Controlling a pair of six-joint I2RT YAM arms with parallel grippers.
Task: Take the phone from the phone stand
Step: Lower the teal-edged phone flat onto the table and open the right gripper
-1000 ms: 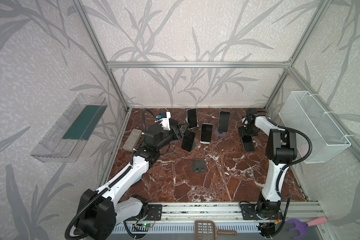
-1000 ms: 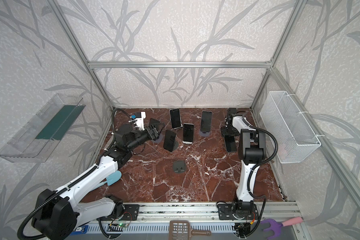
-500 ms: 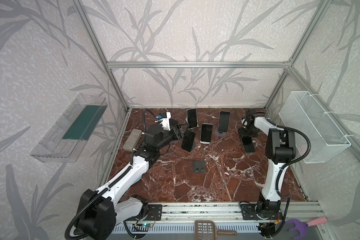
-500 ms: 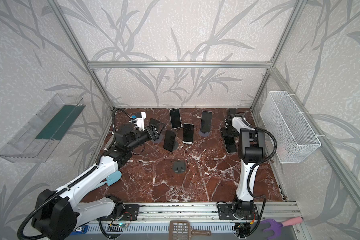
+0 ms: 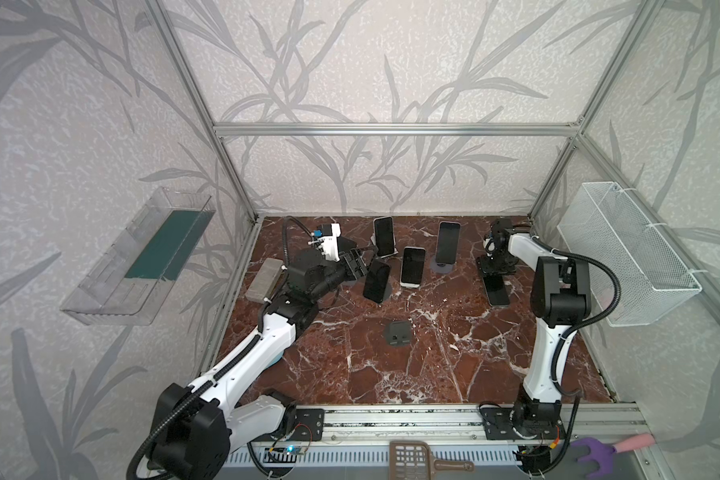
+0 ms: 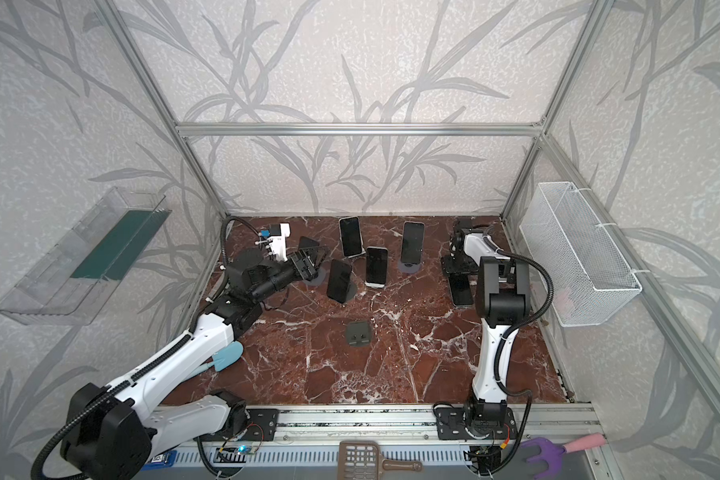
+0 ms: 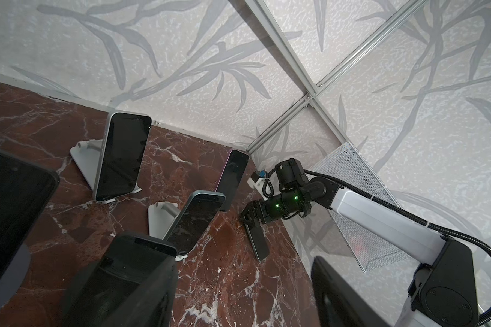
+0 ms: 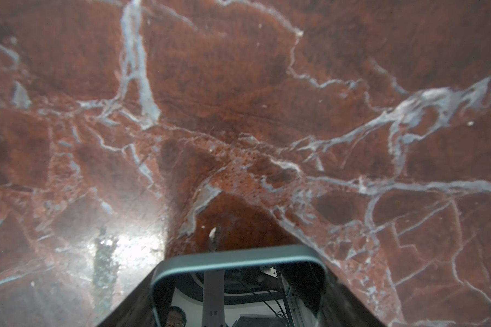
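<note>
A dark phone point(image 5: 498, 293) point(image 6: 462, 295) lies flat on the marble at the back right. My right gripper point(image 5: 494, 272) point(image 7: 248, 219) is set over its far end. The right wrist view shows the phone's grey rim point(image 8: 238, 253) with the fingers point(image 8: 349, 305) against both long edges. A small black phone stand point(image 5: 398, 334) sits empty mid-table. My left gripper point(image 5: 360, 266) point(image 7: 244, 297) hovers open at the back left, with only marble between its fingers. Beside it is a black phone on a black stand point(image 5: 377, 282).
Three more phones rest on stands at the back point(image 5: 383, 239) point(image 5: 412, 266) point(image 5: 447, 243). A black slab on a round grey base point(image 7: 12, 203) is close by my left gripper. There is a grey block point(image 5: 265, 280), a wire basket point(image 5: 624, 257) and a clear shelf point(image 5: 142, 257).
Hardly anything differs. The right arm has shifted very slightly over the flat phone. The left arm has also moved very slightly.
</note>
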